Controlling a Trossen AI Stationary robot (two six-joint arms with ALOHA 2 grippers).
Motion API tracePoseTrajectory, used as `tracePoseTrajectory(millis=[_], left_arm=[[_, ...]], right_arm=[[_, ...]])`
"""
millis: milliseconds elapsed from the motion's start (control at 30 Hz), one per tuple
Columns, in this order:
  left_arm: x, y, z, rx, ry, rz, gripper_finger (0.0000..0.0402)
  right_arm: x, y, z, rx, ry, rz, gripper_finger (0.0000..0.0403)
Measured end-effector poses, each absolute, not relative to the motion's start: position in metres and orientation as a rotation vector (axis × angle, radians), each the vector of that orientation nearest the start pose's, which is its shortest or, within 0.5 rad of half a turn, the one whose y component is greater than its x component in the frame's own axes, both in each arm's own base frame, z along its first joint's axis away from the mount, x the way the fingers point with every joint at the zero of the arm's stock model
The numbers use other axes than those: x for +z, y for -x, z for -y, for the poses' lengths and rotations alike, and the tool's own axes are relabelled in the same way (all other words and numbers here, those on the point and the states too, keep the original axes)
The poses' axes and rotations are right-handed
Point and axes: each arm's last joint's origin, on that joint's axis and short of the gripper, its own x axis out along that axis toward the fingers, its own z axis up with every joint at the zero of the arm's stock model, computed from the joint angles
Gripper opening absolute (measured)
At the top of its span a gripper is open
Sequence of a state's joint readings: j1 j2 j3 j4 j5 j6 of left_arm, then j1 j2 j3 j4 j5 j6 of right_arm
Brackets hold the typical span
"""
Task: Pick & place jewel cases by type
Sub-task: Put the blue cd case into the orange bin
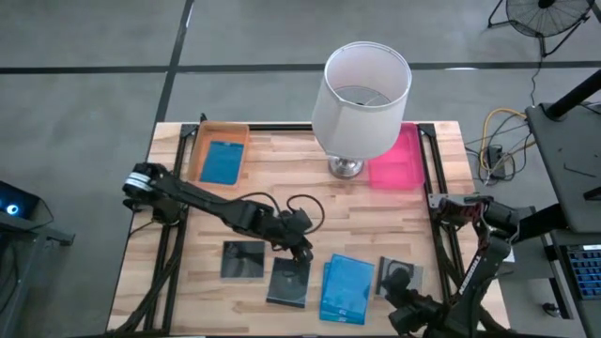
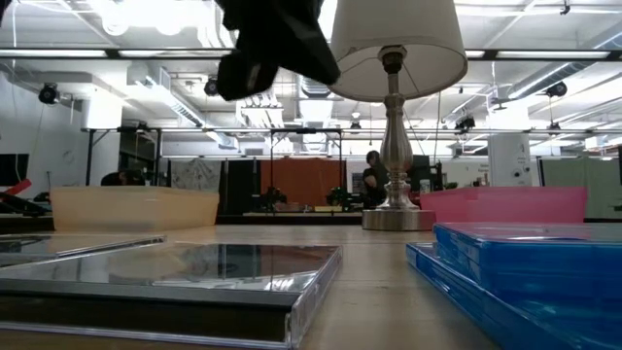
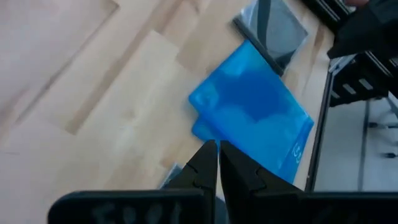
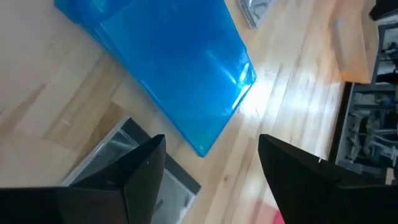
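A blue jewel case (image 1: 223,161) lies in the orange tray (image 1: 201,141) at the far left. Another blue case (image 1: 347,288) lies flat near the table's front edge. Two dark cases (image 1: 243,260) (image 1: 288,282) lie to its left, and a third (image 1: 399,275) to its right. My left gripper (image 1: 300,246) is shut and empty, raised above the table between the middle dark case and the blue case (image 3: 249,112). My right gripper (image 4: 211,162) is open above the right dark case (image 4: 124,168), beside the blue case (image 4: 168,68), and holds nothing.
A white-shaded lamp (image 1: 362,89) stands at the far middle of the table. A pink tray (image 1: 399,160) stands to its right. Black cables (image 1: 291,211) trail along the left arm. Bare wood lies between the trays and the row of cases.
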State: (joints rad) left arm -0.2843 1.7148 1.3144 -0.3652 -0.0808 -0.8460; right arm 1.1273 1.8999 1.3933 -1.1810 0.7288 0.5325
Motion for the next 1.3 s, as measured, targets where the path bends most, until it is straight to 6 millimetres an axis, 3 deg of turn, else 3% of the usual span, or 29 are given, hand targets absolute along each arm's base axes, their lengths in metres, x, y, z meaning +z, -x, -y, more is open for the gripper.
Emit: tracePoseTrajectory(millis=[300, 600, 1000, 1300], left_arm=[[0.238, -0.372, 0.108, 0.128, 0.713, -0.842, 0.0000], [0.238, -0.377, 0.108, 0.111, 0.759, -0.816, 0.0000], [0.216, -0.387, 0.100, 0.143, 0.788, -0.871, 0.0000], [0.195, -0.394, 0.103, 0.068, 0.637, -0.909, 0.0000]], right_arm=[[0.180, -0.172, -0.292, 0.099, 0.960, -0.998, 0.0249], [0.166, -0.178, -0.285, 0.161, 1.068, -1.001, 0.0246], [0.147, -0.175, -0.276, 0.185, 1.115, -1.005, 0.0240], [0.145, -0.175, -0.276, 0.198, 1.128, -0.999, 0.0238]])
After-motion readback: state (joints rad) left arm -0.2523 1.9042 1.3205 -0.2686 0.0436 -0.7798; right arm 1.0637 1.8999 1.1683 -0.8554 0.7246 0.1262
